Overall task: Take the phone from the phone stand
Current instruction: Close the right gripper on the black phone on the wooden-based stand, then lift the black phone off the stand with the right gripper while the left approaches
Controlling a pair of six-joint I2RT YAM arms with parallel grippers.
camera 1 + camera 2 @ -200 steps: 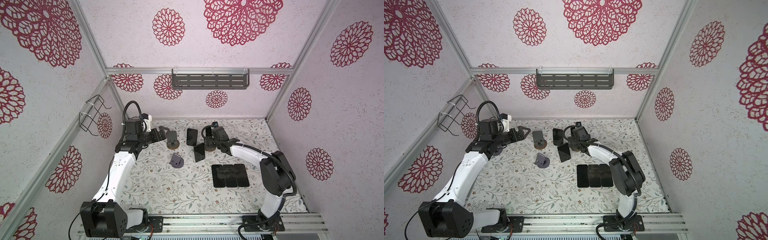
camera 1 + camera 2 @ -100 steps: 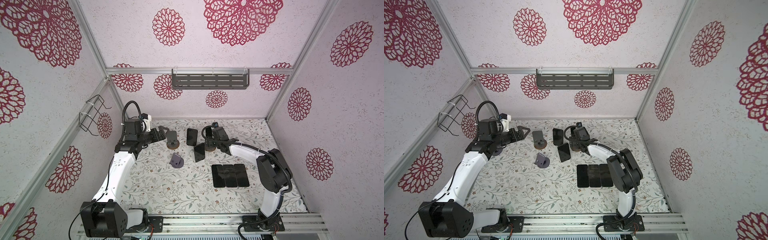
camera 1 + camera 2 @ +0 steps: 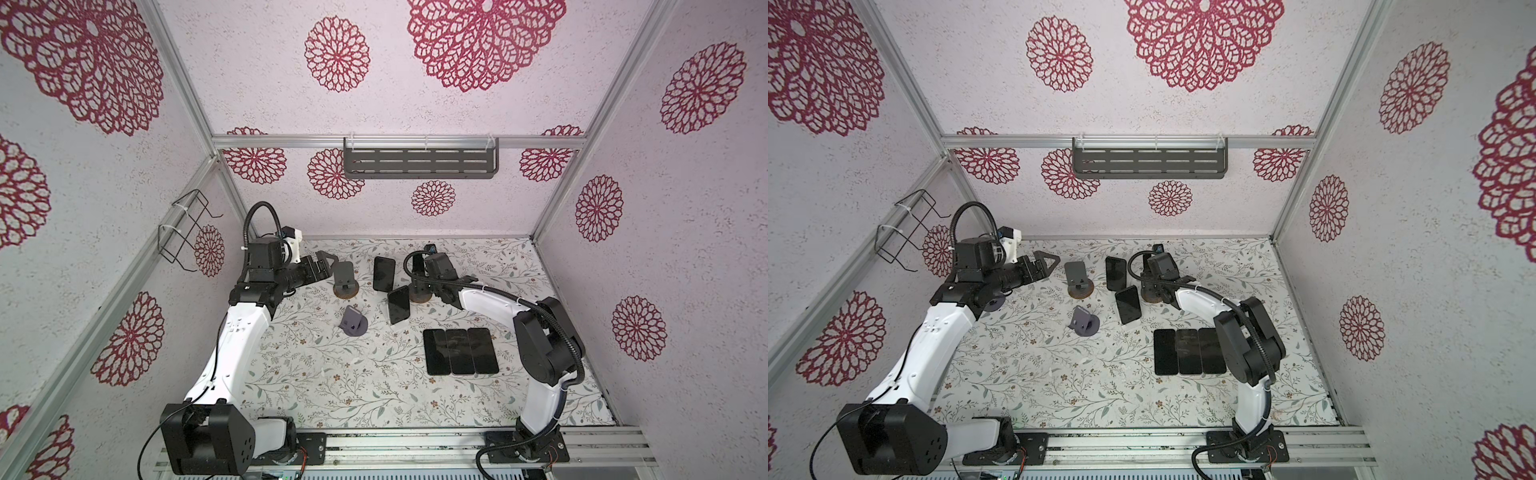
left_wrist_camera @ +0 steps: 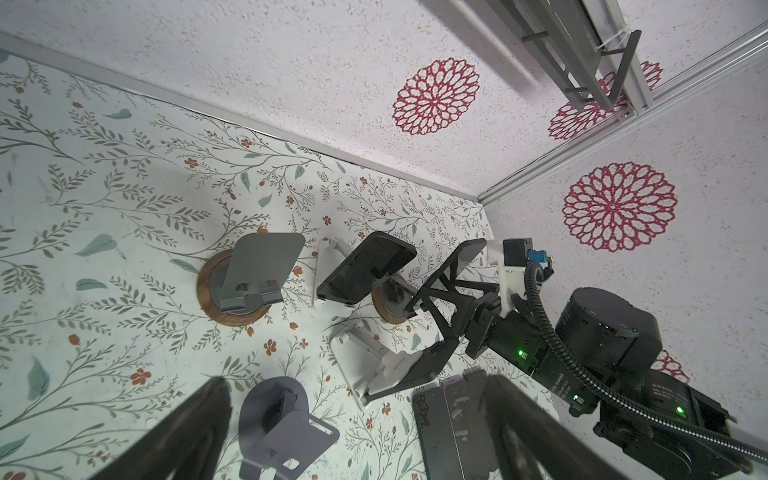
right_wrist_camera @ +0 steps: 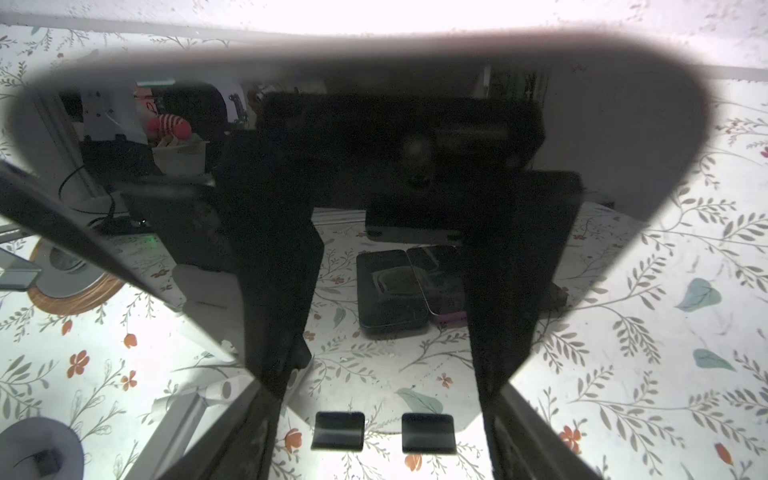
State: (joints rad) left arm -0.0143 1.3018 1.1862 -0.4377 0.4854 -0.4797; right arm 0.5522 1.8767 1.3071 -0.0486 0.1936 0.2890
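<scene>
My right claw [image 5: 382, 384] straddles the phone [image 5: 374, 124] on its stand [image 5: 338, 430], near the back edge of the table [image 5: 644, 374]; grip unclear to me. Pinch both edges squarely, then lift clear.

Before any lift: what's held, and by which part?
Left gripper: nothing. Right gripper straddles the phone's long edges on the stand; contact cannot be told.

Pale rough-textured walls [image 3: 257, 83] with crimson lace-like flower medallions [image 3: 337, 54] meet at silver aluminium frame bars [image 3: 291, 141]. A dark grey slotted metal shelf [image 3: 419, 164] hangs on the back wall, a black wire basket [image 3: 185, 232] on the left wall. The tabletop [image 3: 332, 386] has a white leaf-and-blossom print.
</scene>
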